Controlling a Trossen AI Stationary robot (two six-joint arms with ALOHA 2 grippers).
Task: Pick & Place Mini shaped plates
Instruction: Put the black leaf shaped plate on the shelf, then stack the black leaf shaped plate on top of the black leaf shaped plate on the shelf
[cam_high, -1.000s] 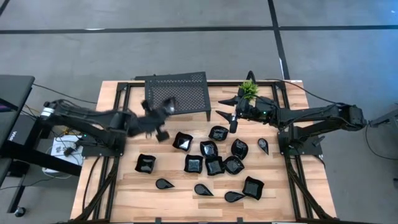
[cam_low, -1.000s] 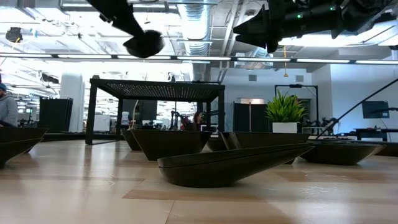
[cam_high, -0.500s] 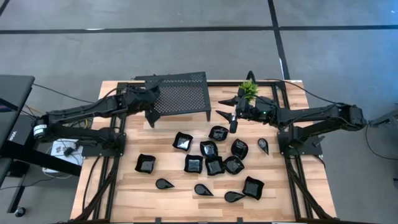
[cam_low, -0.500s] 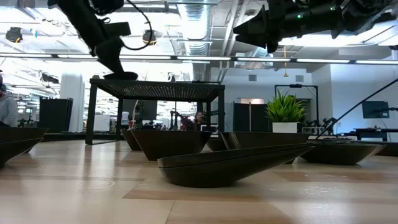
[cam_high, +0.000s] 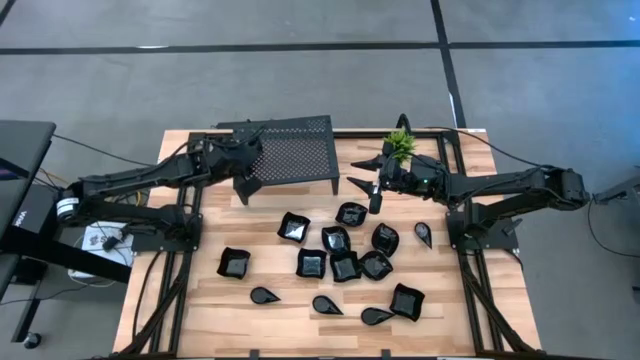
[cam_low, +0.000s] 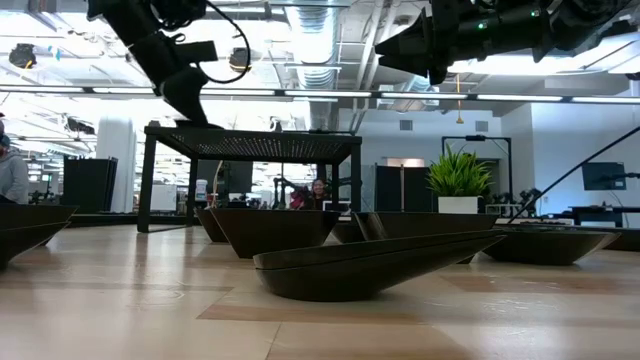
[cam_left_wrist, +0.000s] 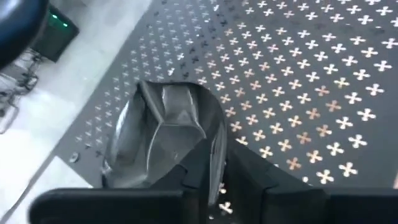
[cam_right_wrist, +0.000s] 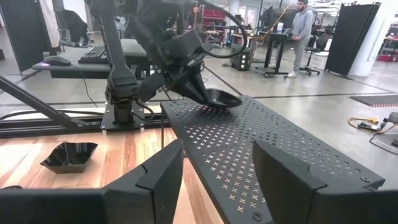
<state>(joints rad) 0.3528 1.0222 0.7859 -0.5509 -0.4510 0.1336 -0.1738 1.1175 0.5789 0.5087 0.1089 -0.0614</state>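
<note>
Left gripper (cam_right_wrist: 202, 96) sets plate (cam_right_wrist: 219, 98) on stand (cam_right_wrist: 261, 149).

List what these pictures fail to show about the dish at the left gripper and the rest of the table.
- Left gripper: in the left wrist view its fingertips show on either side of the dish's rim, but the grip cannot be judged.
- High view: the dish is lost against the arm.
- Low view: near dishes hide those behind.
- Right gripper, open: finger bases cut off by the picture edge in the right wrist view.
</note>
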